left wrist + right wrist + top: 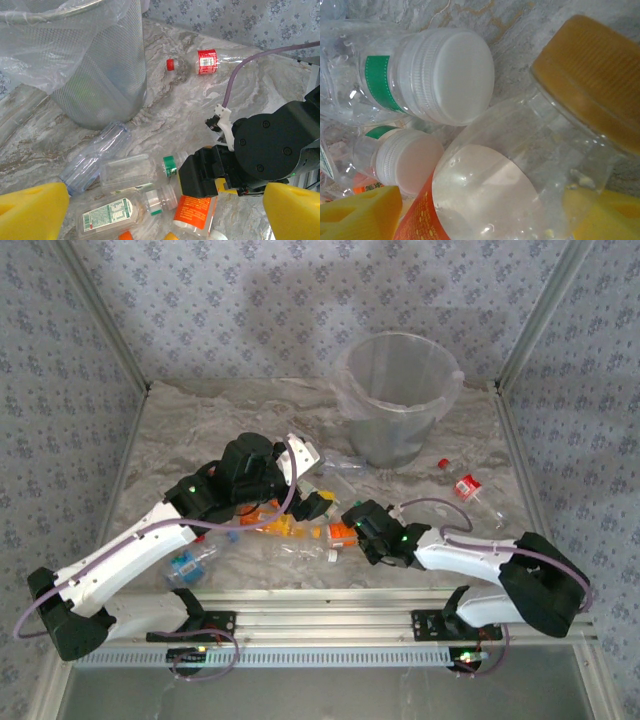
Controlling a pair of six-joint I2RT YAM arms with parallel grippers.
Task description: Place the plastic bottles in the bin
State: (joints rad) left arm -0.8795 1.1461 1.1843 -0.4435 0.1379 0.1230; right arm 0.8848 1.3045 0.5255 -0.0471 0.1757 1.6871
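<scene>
The bin [395, 390] stands at the back, its mesh wall and clear liner near in the left wrist view [95, 65]. Several plastic bottles [290, 525] lie piled at the front centre. My left gripper [315, 504] hovers open over the pile [160, 214], its yellow fingertips [30, 210] wide apart with nothing between them. My right gripper [356, 526] reaches into the pile from the right. Its fingers [360, 212] flank an orange-labelled clear bottle [485, 200] [195, 212] that fills the gap [482, 215]. Whether they press it is unclear.
A red-labelled bottle [468, 485] [206, 61] and a red cap [443, 463] lie right of the bin. A blue-labelled bottle [185, 562] lies under the left arm. White-capped, green-banded bottles [445, 75] and a brown-capped one [592, 75] crowd the right gripper. Patterned walls enclose the table.
</scene>
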